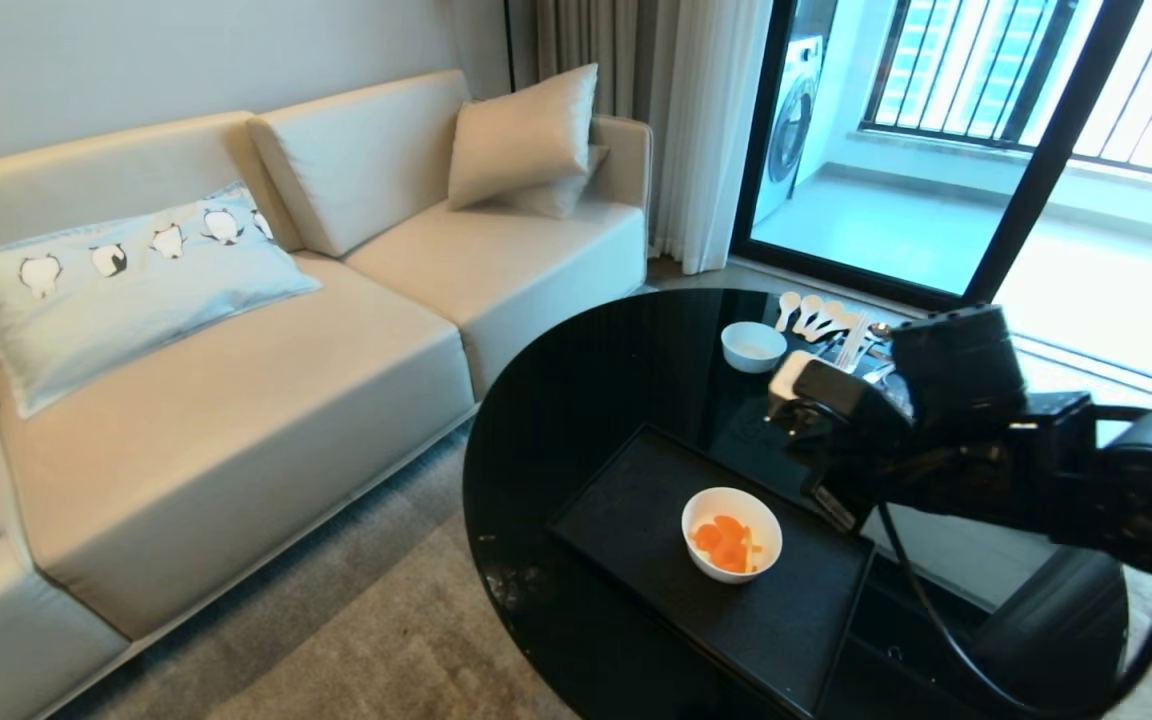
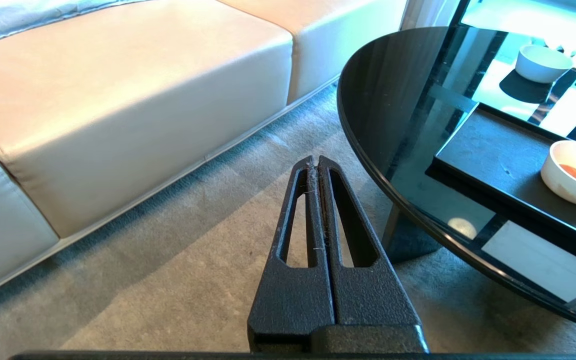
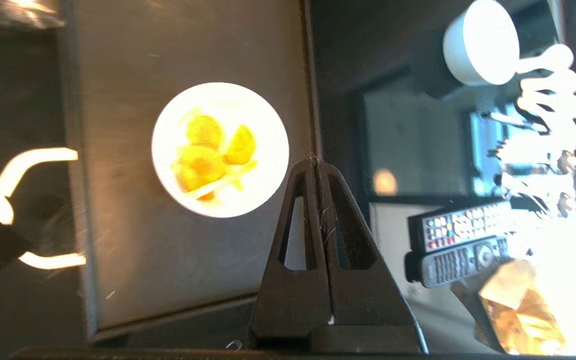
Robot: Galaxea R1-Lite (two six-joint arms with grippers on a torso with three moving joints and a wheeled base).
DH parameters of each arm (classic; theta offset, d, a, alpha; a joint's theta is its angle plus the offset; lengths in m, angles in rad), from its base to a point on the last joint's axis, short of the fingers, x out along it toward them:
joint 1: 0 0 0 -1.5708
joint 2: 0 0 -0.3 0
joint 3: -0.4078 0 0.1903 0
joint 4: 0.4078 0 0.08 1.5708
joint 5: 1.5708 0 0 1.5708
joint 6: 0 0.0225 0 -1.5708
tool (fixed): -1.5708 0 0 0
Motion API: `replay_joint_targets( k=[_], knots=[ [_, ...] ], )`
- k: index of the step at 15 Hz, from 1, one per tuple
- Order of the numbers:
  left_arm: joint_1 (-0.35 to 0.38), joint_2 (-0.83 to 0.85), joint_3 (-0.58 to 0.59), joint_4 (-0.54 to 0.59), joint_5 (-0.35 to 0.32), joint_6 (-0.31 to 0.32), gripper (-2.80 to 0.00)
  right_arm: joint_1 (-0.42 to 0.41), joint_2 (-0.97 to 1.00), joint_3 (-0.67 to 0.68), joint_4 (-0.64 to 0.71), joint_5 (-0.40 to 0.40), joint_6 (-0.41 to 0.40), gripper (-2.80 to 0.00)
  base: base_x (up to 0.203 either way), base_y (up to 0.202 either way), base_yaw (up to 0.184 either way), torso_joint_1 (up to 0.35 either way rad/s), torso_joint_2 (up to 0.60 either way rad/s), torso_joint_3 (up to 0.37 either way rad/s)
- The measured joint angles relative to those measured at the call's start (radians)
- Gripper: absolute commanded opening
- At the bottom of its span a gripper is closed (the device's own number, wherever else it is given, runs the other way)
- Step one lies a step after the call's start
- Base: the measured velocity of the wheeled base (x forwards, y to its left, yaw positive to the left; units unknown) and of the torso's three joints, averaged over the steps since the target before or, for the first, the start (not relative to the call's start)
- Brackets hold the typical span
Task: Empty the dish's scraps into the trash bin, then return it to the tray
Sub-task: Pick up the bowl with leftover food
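Observation:
The dish [image 1: 731, 535], a white deep bowl, stands on the black tray [image 1: 626, 510] on the round table. Orange slices and pale strips, the scraps [image 1: 724, 542], lie inside it. My right arm [image 1: 936, 420] reaches in over the table from the right. In the right wrist view the right gripper [image 3: 316, 159] is shut and empty, hovering over the tray's [image 3: 133, 240] edge just beside the dish [image 3: 220, 149], not touching it. My left gripper [image 2: 316, 159] is shut and empty, high over the carpet beside the table, away from the dish [image 2: 575, 175]. The trash bin is out of view.
A smaller white bowl [image 1: 753, 346] and white spoons [image 1: 816, 315] sit at the table's far side. Two remotes [image 3: 463, 245] and a crinkled yellowish thing [image 3: 518, 300] lie beyond the tray. The beige sofa [image 1: 236, 400] stands left of the glossy black table [image 1: 556, 420].

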Motion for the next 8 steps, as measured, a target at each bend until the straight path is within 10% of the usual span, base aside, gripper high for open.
replay_joint_targets(
  k=[8],
  knots=[
    [0.000,0.000,0.000,0.000,0.000,-0.001,-2.80,-0.013,0.205,-0.218,0.310,-0.198,0.115,-2.80,0.000,0.000,0.000,0.000,0.00,0.000]
  ],
)
